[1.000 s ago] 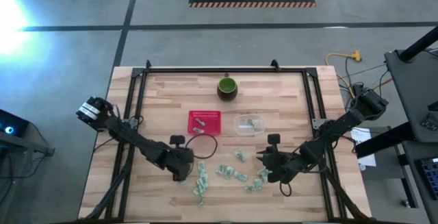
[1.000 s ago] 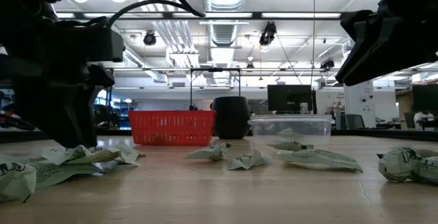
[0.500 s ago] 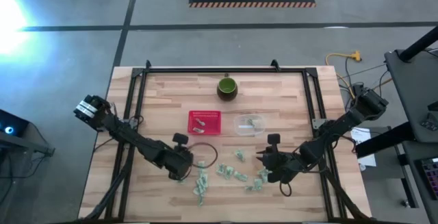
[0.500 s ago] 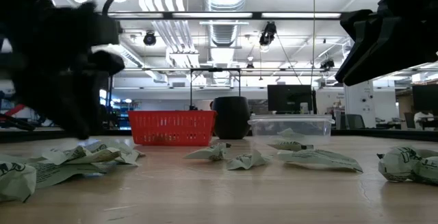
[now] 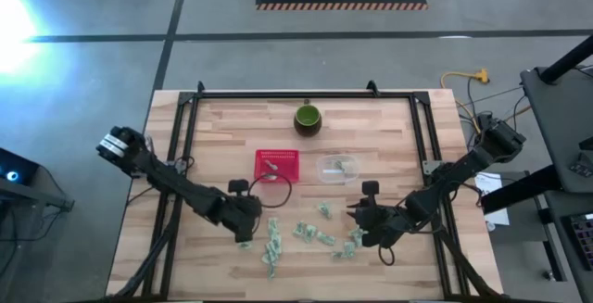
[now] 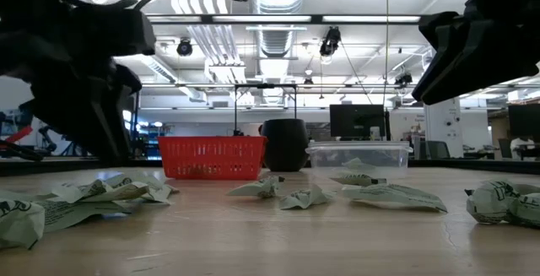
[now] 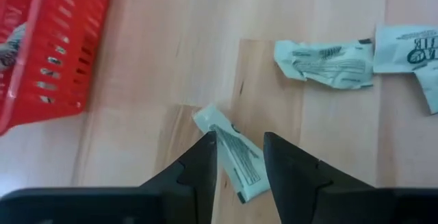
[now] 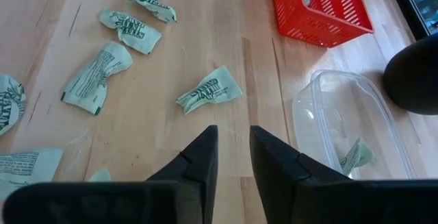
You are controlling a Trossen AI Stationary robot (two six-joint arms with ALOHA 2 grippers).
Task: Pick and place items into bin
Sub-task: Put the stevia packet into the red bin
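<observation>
left hand (image 7: pixel 239 159): fingers narrowly apart, straddling one wrapped packet (image 7: pixel 233 152) that lies flat on the tabletop (image 5: pixel 222 136) near the front edge, just in front of the red basket (image 5: pixel 276 165). the packet sits between the fingers, but no firm pinch can be confirmed. over the last second this hand has risen a little and its fingers have parted slightly, so this reads as lining up for a pick, not a carry.

right hand (image 8: pixel 233 152): fingers narrowly apart, nothing between them, hovering over the front right part of the tabletop, unchanged over the last second.

items: most packets (image 5: pixel 315 235) lie scattered along the front edge between the two arms. two rest in the basket; one lies in the clear tub (image 5: pixel 338 168) beside it. a dark green cup (image 5: pixel 308 118) stands near the back edge.

judgement: task at an early stage; most of the packets are not yet binned.
</observation>
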